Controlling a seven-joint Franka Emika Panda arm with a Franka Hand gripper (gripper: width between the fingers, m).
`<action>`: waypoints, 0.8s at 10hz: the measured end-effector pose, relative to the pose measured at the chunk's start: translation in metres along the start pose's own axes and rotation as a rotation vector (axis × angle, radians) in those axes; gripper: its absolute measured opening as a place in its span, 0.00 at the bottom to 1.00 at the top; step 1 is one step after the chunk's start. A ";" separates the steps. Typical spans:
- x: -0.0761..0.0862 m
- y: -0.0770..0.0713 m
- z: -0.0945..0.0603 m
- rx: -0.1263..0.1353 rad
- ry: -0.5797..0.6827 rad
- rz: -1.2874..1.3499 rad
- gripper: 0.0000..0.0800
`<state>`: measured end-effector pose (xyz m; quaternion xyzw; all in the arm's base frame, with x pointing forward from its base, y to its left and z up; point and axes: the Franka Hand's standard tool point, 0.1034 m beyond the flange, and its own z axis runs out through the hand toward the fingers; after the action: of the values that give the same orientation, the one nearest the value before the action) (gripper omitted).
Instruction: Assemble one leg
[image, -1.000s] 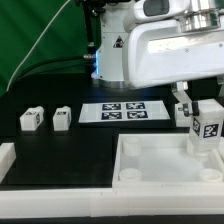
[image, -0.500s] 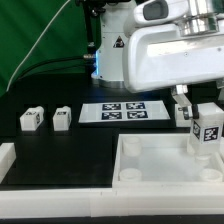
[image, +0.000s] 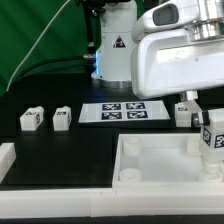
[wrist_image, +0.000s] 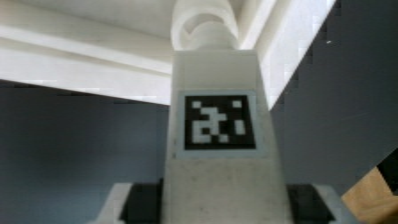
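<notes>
The jaws pinch the leg (image: 213, 142) upright, tag facing out. The gripper (image: 208, 122) holds it at the tray's (image: 150, 182) near corner, on the exterior view's right. Beyond, spare legs (image: 31, 119) flank the marker board (image: 122, 111) on the black table (image: 60, 145).

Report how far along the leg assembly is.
Done: one leg is picked up, clamped in the gripper. In hand: it hangs upright at the tray's near corner on the exterior view's right; whether it has entered a socket cannot be told. Left: seating and releasing it. Three other legs sit loose on the table.
</notes>
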<state>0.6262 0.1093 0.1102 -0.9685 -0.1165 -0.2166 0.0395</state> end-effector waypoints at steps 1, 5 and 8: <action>-0.001 0.000 0.001 0.000 -0.001 -0.001 0.37; -0.005 0.001 0.006 0.000 -0.006 0.000 0.37; -0.007 0.000 0.009 -0.001 -0.001 -0.011 0.37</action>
<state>0.6237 0.1094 0.0986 -0.9679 -0.1220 -0.2165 0.0380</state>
